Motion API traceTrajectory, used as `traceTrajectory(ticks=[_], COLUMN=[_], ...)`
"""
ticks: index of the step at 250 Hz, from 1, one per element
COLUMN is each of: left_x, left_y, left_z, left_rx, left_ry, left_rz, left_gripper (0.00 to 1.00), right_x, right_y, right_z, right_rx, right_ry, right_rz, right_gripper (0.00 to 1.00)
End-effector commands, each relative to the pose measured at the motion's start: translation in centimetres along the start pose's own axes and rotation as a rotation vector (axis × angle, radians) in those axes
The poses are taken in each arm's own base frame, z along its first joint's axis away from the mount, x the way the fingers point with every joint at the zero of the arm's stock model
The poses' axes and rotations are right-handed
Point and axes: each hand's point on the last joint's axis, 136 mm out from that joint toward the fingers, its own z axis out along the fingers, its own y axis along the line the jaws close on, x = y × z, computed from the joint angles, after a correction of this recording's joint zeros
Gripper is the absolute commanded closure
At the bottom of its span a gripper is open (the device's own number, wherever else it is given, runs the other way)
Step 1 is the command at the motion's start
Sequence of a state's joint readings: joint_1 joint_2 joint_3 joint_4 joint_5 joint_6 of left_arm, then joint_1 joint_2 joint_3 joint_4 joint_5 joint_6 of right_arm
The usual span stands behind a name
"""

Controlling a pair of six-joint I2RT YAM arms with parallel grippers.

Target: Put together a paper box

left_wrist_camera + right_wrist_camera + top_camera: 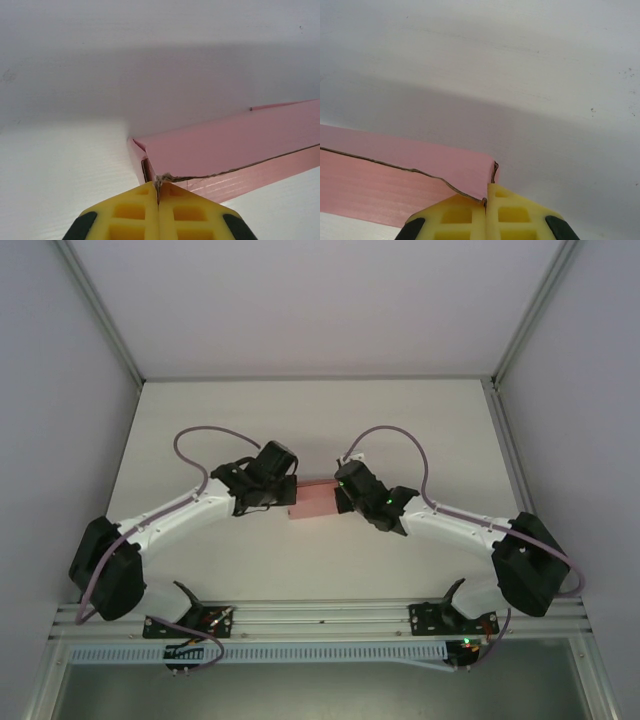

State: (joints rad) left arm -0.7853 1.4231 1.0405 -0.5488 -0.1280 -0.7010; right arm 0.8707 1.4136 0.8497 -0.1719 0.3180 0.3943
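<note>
The paper box (312, 501) was held up over the middle of the white table (300, 420), between the two arms. In the top view it read as a low pink slab, long from 9 o'clock to 3 o'clock.

The left gripper (283, 498) met the box at its 9 o'clock end and the right gripper (343, 494) at its 3 o'clock end. In the left wrist view, the left gripper (158, 186) had its yellow fingers (132, 210) pressed flat together. A crumpled bit of the card's raw edge was caught in the seam at their tips. In the right wrist view, the right gripper (486, 198) was likewise closed tight, and the brown cut edge of the paper box (395, 175) ran straight into the line between its pads (515, 215). Both jaws therefore appeared to be pinching thin card, one at each end.

Judged from this, the job was partway along. The sheet was no longer flat: a broad top panel of the paper box (225, 145) stood over a narrower front wall, and at the 9 o'clock corner a short end piece had been folded in. A dark gap showed at that corner, and the long edge between panel and wall ran wavy and unseated rather than tucked. What probably remained was seating that long flap, squaring the corners and closing the ends. The far side of the box could not be made out.
</note>
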Motion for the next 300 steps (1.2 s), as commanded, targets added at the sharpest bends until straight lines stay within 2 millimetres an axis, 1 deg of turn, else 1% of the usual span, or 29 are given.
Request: traceTrajectory(ticks=[1, 29, 39, 48, 51, 58, 75, 90, 100, 103, 108, 125, 143, 157, 182, 198, 219, 242, 253, 265, 280, 297, 300], left_x=[3.1, 5.4, 5.6, 5.3, 5.5, 5.4, 5.2, 5.3, 5.9, 5.7, 5.9, 6.8, 7.3, 7.3, 6.5, 6.4, 7.2, 7.7, 7.8, 7.7, 7.6, 7.5, 7.5], left_y=[1.7, 3.4, 3.9, 4.1, 4.5, 4.6, 4.5, 3.9, 3.7, 3.4, 3.1, 2.9, 2.5, 1.5, -0.5, -0.4, 0.9, 1.7, 2.1, 2.3, 2.4, 2.3, 2.3], left_z=[1.2, 1.7, 1.6, 1.3, 1.1, 1.0, 0.8, 1.0, 1.3, 1.4, 1.6, 2.3, 2.5, 2.4, 1.7, 1.7, 2.2, 2.6, 2.8, 2.9, 2.9, 3.0, 3.0], left_rx=[-0.047, -0.099, -0.129, -0.155, -0.176, -0.188, -0.192, -0.171, -0.17, -0.155, -0.145, -0.118, -0.095, -0.066, -0.03, -0.058, -0.097, -0.12, -0.136, -0.152, -0.158, -0.161, -0.16], left_ry=[0.063, 0.105, 0.108, 0.084, 0.092, 0.09, 0.083, 0.081, 0.087, 0.072, 0.07, 0.067, 0.06, 0.047, 0.022, 0.015, 0.02, 0.024, 0.024, 0.019, 0.015, 0.012, 0.012], left_rz=[0.067, 0.156, 0.191, 0.222, 0.233, 0.25, 0.266, 0.276, 0.275, 0.269, 0.265, 0.228, 0.208, 0.222, 0.246, 0.261, 0.268, 0.267, 0.26, 0.258, 0.258, 0.262, 0.263], left_gripper=[1.0, 1.0, 1.0, 1.0, 1.0, 1.0, 1.0, 1.0, 1.0, 1.0, 1.0, 1.0, 1.0, 1.0, 1.0, 1.0, 1.0, 1.0, 1.0, 1.0, 1.0, 1.0, 1.0], right_x=[6.5, 6.8, 6.9, 6.9, 6.9, 6.9, 6.8, 6.7, 6.6, 6.6, 6.6, 6.5, 6.5, 6.6, 6.8, 6.7, 6.5, 5.9, 5.3, 4.3, 2.7, 0.8, 0.4], right_y=[-0.3, -0.6, -0.7, -0.7, -0.7, -0.7, -0.5, -0.4, -0.4, -0.4, -0.5, -0.4, -0.1, 0.3, 0.3, 0.2, 0.4, 1.0, 1.4, 1.6, 1.7, 1.7, 1.7], right_z=[0.9, 1.0, 1.0, 1.0, 1.1, 1.1, 1.1, 1.1, 1.1, 1.1, 1.1, 1.2, 1.2, 1.3, 1.6, 1.6, 1.5, 1.0, 0.6, 0.0, -0.9, -2.1, -2.3], right_rx=[-0.01, 0.002, 0.005, 0.007, 0.008, 0.008, 0.002, 0.002, 0.002, 0.003, 0.006, 0.001, -0.015, -0.03, -0.018, -0.003, -0.018, -0.056, -0.076, -0.086, -0.097, -0.118, -0.12], right_ry=[0.209, 0.211, 0.216, 0.219, 0.219, 0.22, 0.219, 0.22, 0.214, 0.212, 0.211, 0.202, 0.198, 0.202, 0.219, 0.222, 0.205, 0.183, 0.17, 0.144, 0.098, 0.043, 0.034], right_rz=[-0.072, -0.081, -0.085, -0.087, -0.085, -0.087, -0.085, -0.079, -0.077, -0.077, -0.074, -0.067, -0.051, -0.05, -0.057, -0.066, -0.062, -0.052, -0.049, -0.036, -0.016, 0.01, 0.015], right_gripper=[0.96, 0.96, 0.96, 0.96, 0.97, 0.96, 0.96, 0.96, 0.96, 0.96, 0.96, 0.96, 0.96, 0.96, 0.96, 0.96, 0.95, 0.86, 0.79, 0.7, 0.52, 0.37, 0.33])
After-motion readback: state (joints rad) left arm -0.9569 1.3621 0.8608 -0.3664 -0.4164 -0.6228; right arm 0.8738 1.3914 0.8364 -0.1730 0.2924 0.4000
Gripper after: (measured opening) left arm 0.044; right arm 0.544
